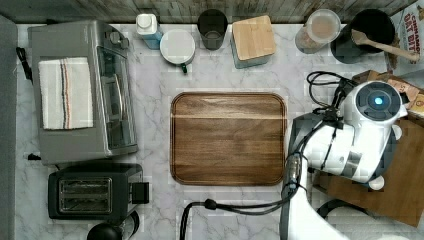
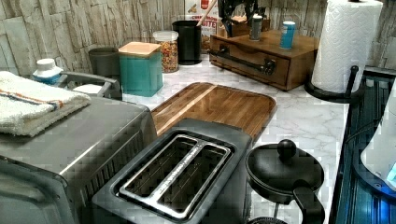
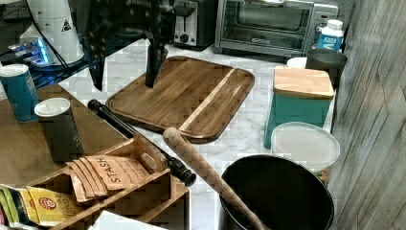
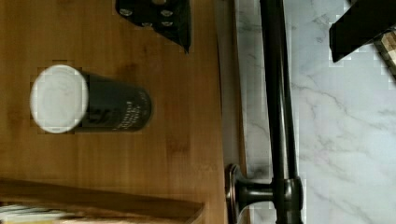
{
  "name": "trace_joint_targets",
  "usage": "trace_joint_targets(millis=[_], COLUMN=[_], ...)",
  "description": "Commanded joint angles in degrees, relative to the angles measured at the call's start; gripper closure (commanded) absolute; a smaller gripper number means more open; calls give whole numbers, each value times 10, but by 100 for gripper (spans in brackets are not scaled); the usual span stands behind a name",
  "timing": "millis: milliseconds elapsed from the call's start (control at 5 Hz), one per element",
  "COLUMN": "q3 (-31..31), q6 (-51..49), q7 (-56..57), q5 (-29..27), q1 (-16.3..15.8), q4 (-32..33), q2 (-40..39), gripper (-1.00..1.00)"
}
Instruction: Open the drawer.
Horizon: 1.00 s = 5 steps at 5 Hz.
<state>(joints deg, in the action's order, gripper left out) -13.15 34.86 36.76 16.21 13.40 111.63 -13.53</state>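
White-veined marble counter (image 1: 155,200) carries everything, backed by a grey plank wall. Largest on it is the toaster oven (image 1: 82,92) at nine o'clock in the top view, a striped towel (image 1: 65,93) folded on its roof, with the black toaster (image 1: 92,192) below it at about eight o'clock. A dark wooden tray (image 1: 227,138) lies flat at the centre. At three o'clock the white robot arm (image 1: 357,132) stands over the wooden cabinet (image 2: 275,53). The drawer (image 2: 247,65) is in that cabinet, at one o'clock in the left view, its front flush with the cabinet, its black bar handle (image 4: 279,100) running along the front. The gripper (image 3: 124,79) hangs above the handle, its black fingers (image 4: 175,23) spread wide to either side of the bar and touching nothing. A dark canister (image 4: 91,105) with a white lid stands on the cabinet top.
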Motion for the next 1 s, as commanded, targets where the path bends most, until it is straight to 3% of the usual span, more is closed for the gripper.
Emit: trace_joint_targets(millis=[200,600,1000], q3=[-1,7,7], q6=[36,68,73], q7=[12,-16,1], q5=[-14,-29,-64], q1=[9,2,7], q4=[7,58,30], q2=[33,60,7], gripper=[-100,-100,-100])
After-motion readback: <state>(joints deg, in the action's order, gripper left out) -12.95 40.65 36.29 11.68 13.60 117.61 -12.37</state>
